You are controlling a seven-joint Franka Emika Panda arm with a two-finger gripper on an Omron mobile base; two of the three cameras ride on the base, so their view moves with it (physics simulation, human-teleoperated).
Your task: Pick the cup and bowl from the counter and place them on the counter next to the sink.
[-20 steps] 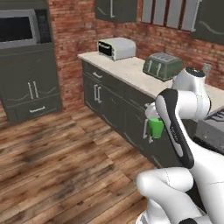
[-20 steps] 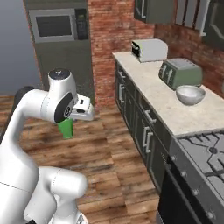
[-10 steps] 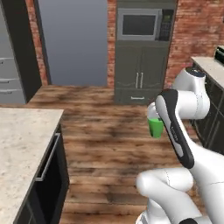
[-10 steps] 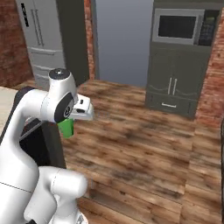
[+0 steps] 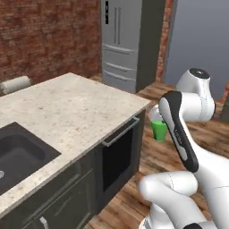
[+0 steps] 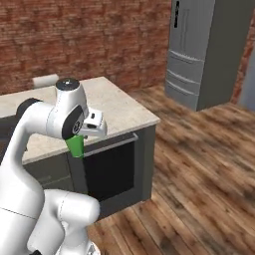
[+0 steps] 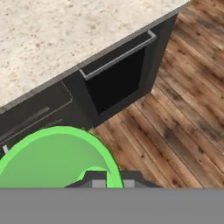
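Cup carried in the air off the tabletop's corner, over wood floor.

Tabletop (image 5: pixel 76 112): beige speckled slab w/ black sink (image 5: pixel 18 154) recessed near its left end; paper roll (image 5: pixel 15 84) at the far edge. Fridge (image 5: pixel 123 42) beyond the far corner. Hand (image 6: pixel 82 142) closed on the green cup (image 5: pixel 159 129), upright as far as visible, arm partly covering it; cup's rim (image 7: pixel 57 157) close in hand view.
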